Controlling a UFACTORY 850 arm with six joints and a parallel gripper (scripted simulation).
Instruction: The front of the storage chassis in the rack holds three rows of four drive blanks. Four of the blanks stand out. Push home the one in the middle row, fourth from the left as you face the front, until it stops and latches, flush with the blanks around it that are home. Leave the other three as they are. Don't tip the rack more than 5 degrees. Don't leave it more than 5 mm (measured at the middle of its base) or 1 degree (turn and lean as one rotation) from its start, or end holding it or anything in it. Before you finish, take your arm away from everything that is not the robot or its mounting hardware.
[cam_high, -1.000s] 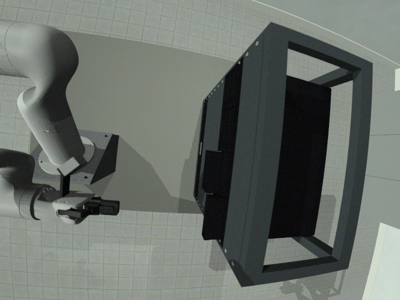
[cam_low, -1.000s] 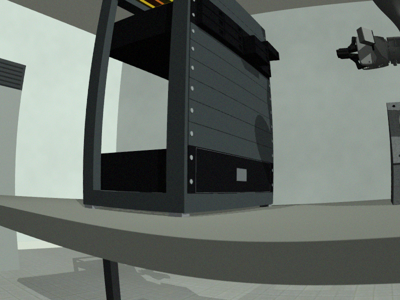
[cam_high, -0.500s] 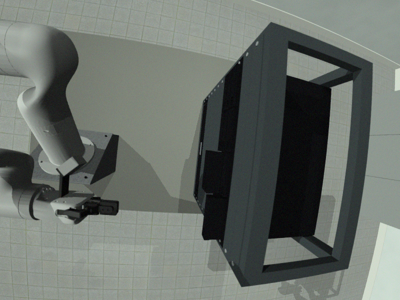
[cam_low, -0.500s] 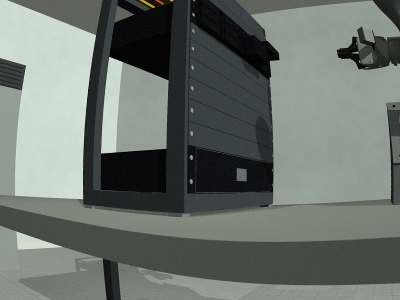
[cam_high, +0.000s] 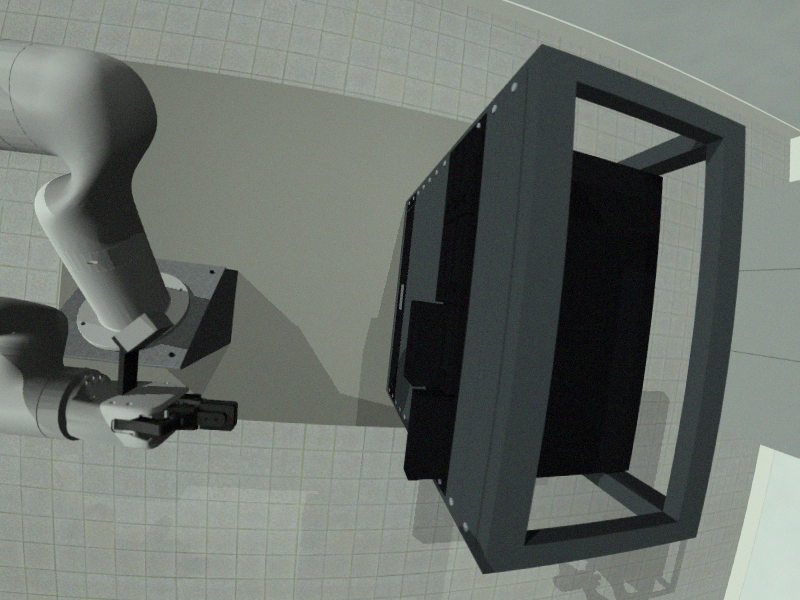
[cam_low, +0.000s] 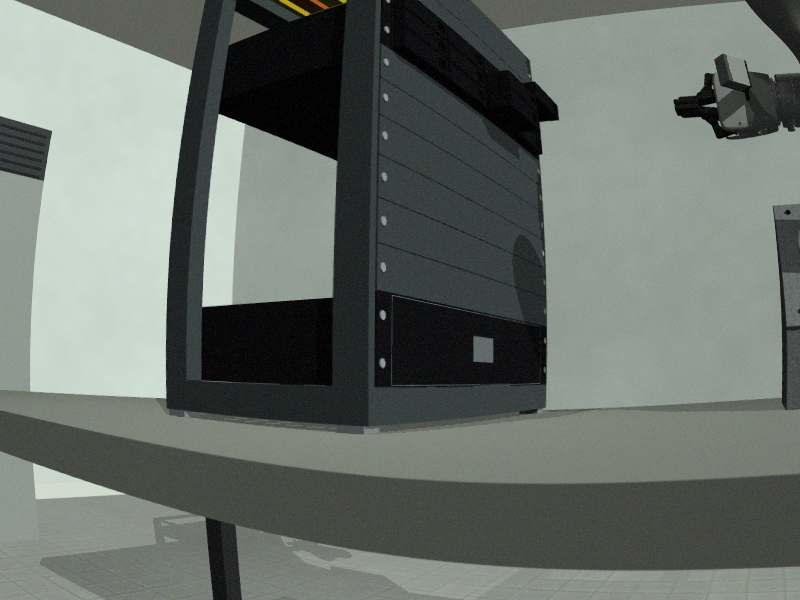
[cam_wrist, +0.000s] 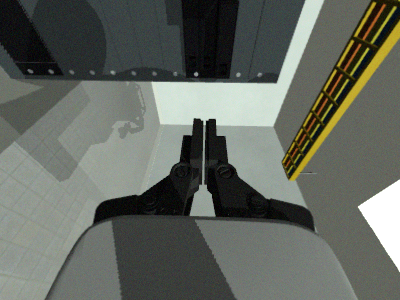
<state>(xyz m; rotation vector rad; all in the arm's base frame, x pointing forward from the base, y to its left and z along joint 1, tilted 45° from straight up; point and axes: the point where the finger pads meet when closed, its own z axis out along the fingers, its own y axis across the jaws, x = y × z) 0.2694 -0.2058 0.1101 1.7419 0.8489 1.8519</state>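
The dark rack (cam_high: 510, 290) (cam_low: 358, 258) (cam_wrist: 125, 40) stands on the table. The storage chassis (cam_low: 465, 64) (cam_wrist: 207, 40) sits at the top of its front. Black drive blanks (cam_high: 427, 342) (cam_low: 541, 103) stick out of the chassis near its right end as seen from the front; another protruding blank (cam_high: 425, 439) shows from above. I cannot tell their rows. My gripper (cam_high: 233, 413) (cam_low: 677, 106) (cam_wrist: 204, 133) is shut with nothing between the fingers. It points at the rack front from well away, at about chassis height and in line with the front's right part.
The arm's base pedestal (cam_high: 206, 316) (cam_low: 788, 303) stands on the table in front of the rack. Grey filler panels (cam_low: 452, 219) and a black unit (cam_low: 445, 351) fill the lower front. A yellow ladder-like tray (cam_wrist: 335, 95) shows in the wrist view.
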